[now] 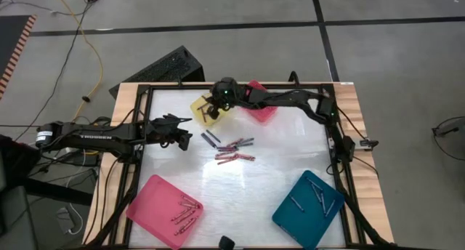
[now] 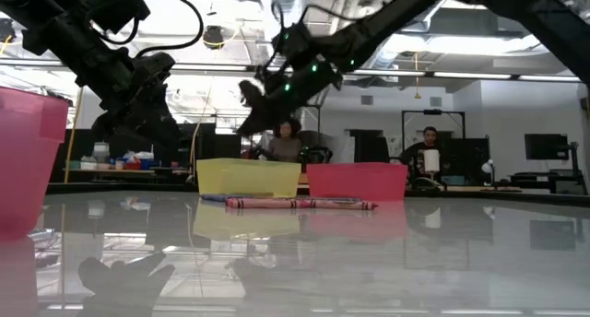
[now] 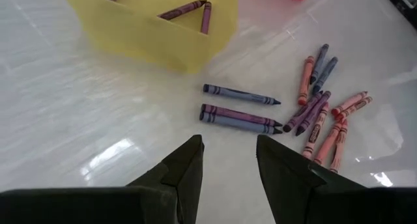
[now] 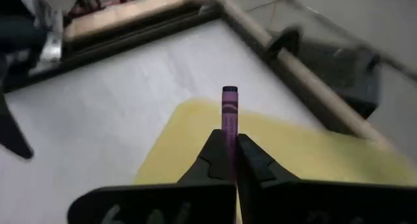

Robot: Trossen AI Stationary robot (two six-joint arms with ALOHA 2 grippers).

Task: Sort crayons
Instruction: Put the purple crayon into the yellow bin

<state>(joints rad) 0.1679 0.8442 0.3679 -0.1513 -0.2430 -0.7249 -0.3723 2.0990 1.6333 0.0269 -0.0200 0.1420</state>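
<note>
A loose heap of red, purple and bluish crayons (image 1: 234, 150) lies on the white table mid-field. In the left wrist view they show as bluish ones (image 3: 238, 116) and red ones (image 3: 332, 129). My right gripper (image 4: 229, 138) hovers over the yellow tray (image 1: 204, 105) at the far side, shut on a purple crayon (image 4: 229, 110). The yellow tray (image 3: 156, 25) has purple crayons in it. To the left of the heap and above the table, my left gripper (image 3: 228, 155) stands open with nothing between its fingers; it points at the bluish crayons. My right gripper pinches the purple crayon between its two fingers, which lie along it. The crayon's forward part (image 4: 229, 120) sticks out past the fingertips, while its rear part is hidden between them. It is lifted clear, above the yellow tray.
A red-pink tray (image 1: 260, 106) stands beside the yellow one at the far edge. A pink tray (image 1: 166, 210) at the near left and a teal tray (image 1: 309, 208) at the near right each hold several crayons. A black frame (image 1: 138, 155) rims the table.
</note>
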